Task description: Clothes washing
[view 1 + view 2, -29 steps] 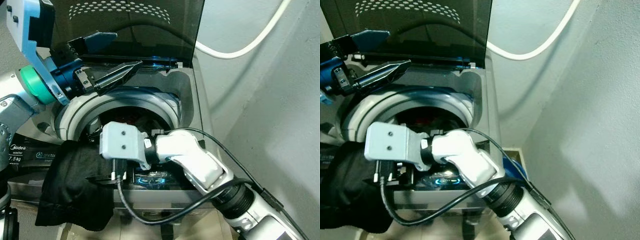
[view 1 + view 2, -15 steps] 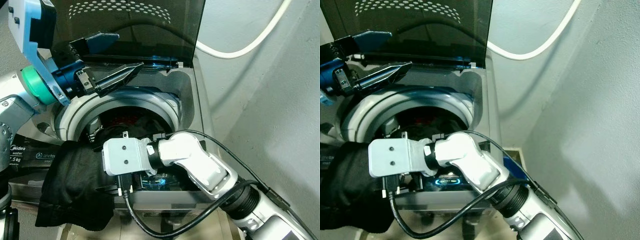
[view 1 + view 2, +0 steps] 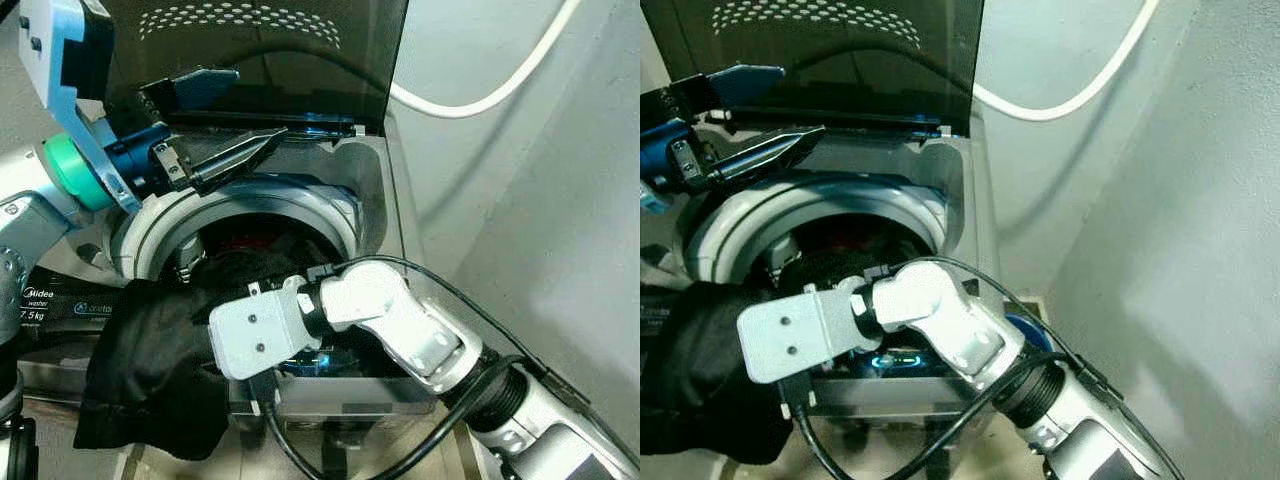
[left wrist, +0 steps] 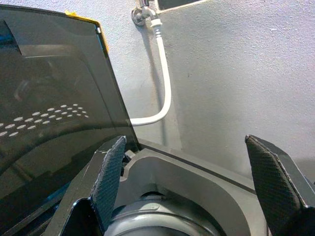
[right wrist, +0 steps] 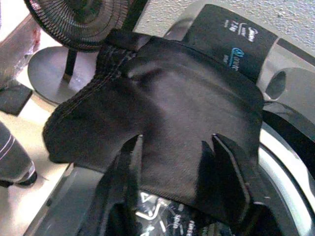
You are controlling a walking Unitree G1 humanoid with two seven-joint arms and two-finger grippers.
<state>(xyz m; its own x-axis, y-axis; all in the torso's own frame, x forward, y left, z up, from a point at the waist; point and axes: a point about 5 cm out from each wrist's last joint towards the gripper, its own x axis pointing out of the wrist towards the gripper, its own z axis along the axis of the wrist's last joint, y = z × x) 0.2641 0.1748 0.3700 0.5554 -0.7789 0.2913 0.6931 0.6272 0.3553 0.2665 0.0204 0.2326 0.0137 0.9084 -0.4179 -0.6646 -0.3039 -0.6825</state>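
Loading step: right hand, fingers apart, reaches the black garment draped over the washer rim; next it must clamp and lift it into the drum. Left hand hovers spread.

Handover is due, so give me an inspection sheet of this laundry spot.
Surface: washing machine top, lid raised.
Job's things: black garment draped over the machine's front edge, partly into the drum; dark and red laundry inside.
Clutter: nothing seen on the machine.
Grippers: left gripper open above the drum; right gripper open, against the garment.
Cables: black cable along the right arm; white hose on the wall.
Surroundings: grey walls, fan on the floor.
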